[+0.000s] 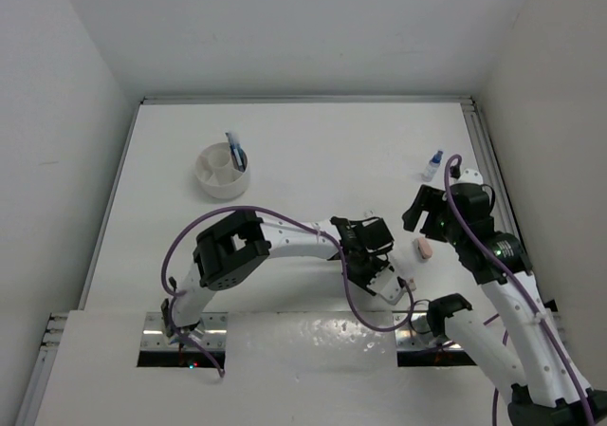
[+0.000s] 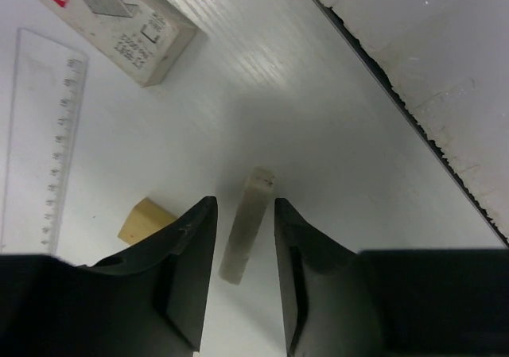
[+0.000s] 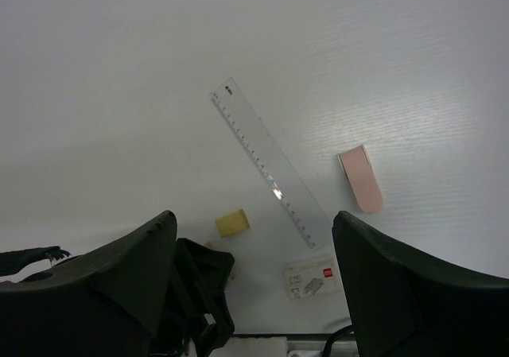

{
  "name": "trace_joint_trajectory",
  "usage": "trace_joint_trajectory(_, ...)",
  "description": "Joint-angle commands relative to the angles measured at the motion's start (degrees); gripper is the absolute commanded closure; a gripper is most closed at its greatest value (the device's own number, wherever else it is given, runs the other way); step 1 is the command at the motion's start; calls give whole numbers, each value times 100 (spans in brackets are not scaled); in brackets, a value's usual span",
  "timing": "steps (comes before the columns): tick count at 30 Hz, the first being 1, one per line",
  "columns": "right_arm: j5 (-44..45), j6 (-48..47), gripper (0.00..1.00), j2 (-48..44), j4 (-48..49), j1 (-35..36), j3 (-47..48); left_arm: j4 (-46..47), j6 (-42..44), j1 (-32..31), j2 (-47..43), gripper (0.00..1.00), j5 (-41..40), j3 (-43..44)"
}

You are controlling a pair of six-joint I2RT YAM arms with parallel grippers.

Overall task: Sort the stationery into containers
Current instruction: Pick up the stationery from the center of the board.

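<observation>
Left gripper [image 2: 246, 202] straddles a slim white eraser [image 2: 246, 234] slab on edge, jaws narrowed, grip unclear. Right gripper [image 3: 253, 218] gapes wide, empty. Round white tub [image 1: 211, 187] sits far left on the glossy white table [image 1: 313, 141], white walls [image 1: 85, 84] around.

Tan eraser [image 2: 145, 220] crowds one side of the left claw [image 2: 245, 207]; bare table [image 2: 318, 134] ahead until the staple box [image 2: 119, 25]
</observation>
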Motion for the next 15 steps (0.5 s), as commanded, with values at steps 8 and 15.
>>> trace_joint_trajectory(8, 118, -55, 22, -136, 251, -20, -45, -292, -37, -73, -45, 100, 35, 151)
trace_joint_trajectory(15, -119, -29, 22, 267, 681, -20, 78, -671, -1882, 865, -1484, 100, 510, 171)
